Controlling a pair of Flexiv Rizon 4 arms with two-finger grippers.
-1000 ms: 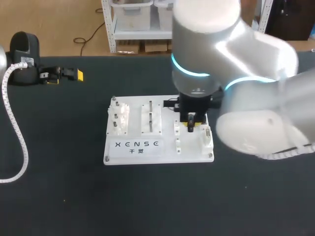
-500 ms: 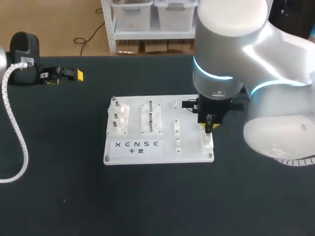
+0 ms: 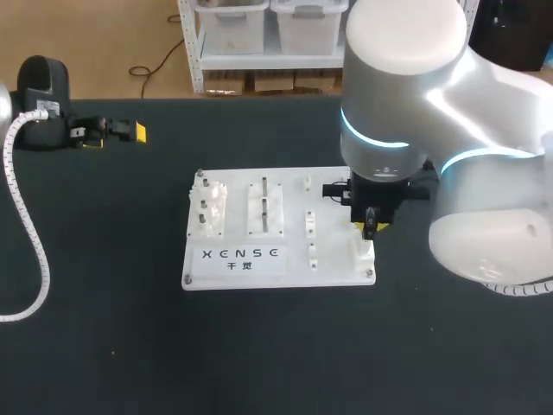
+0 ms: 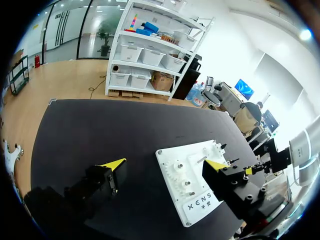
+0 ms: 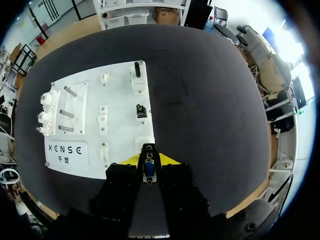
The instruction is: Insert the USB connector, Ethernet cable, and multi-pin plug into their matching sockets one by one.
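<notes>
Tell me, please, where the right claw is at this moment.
In the head view the right claw hangs over the right edge of the white board, close to the socket block at its near right corner, shut on a blue-faced connector.

Head view: fixed above and behind; table (image 3: 259, 363) looked down on, board (image 3: 294, 259) at middle range.
Left wrist view: low over table's left end; board viewed obliquely, from afar.
Right wrist view: aimed steeply down, close over board.
Shared: board seen in all three; right arm (image 3: 406, 78) in head and left wrist views.
</notes>
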